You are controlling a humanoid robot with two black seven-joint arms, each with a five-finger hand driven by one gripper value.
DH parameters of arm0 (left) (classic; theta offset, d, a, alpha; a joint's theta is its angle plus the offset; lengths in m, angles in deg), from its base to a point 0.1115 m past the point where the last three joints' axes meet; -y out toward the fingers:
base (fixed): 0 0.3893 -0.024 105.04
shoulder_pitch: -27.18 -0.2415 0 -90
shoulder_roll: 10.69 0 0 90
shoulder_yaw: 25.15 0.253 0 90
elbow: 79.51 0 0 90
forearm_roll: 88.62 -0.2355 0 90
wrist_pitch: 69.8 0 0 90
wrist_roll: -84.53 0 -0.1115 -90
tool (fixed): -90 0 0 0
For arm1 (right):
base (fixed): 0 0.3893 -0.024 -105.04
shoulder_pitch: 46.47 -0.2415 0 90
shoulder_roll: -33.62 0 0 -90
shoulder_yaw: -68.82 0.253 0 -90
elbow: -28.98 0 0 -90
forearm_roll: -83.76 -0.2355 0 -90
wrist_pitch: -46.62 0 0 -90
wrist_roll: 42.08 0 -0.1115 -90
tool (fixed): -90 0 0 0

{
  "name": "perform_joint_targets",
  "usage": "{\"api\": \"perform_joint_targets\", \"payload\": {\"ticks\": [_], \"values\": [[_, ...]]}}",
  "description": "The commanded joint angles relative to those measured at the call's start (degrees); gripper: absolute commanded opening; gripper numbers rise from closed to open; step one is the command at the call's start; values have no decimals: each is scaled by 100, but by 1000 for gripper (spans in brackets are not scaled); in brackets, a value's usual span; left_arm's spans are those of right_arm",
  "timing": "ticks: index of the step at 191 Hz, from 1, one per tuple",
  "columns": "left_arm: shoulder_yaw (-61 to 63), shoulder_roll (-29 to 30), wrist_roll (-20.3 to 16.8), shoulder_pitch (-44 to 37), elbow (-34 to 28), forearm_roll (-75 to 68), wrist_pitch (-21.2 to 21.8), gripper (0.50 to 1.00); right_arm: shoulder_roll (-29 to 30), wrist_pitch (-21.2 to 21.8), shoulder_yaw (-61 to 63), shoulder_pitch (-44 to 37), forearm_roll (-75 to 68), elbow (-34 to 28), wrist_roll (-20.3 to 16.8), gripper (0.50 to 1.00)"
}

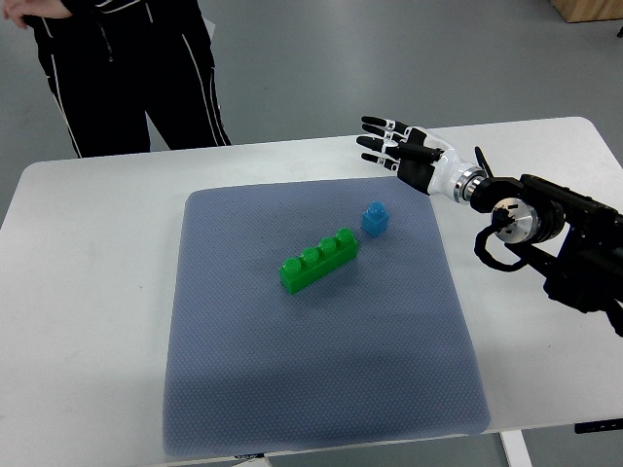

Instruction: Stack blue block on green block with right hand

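Right hand (389,144), fingers spread and empty, hovers beyond the blue block (375,217), which stands on the mat (243,389) just beside the green block (318,260); approach should descend squarely, pinching its sides.

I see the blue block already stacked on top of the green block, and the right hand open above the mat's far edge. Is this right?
Not quite. In the top view the blue block sits on the mat, beside the green block, not on it. The right hand is open near the mat's far edge, as you say.
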Motion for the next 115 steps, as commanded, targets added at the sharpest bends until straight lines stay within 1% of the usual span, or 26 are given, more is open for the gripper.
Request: {"api": "perform_joint_targets", "payload": {"ticks": [1, 115], "values": [[1, 0, 16, 0, -13, 0, 1, 1000, -1, -1, 0, -6, -4, 0, 0, 926], [1, 0, 33, 26, -57, 0, 1, 1000, -9, 34, -9, -94, 31, 0, 9, 926]]}}
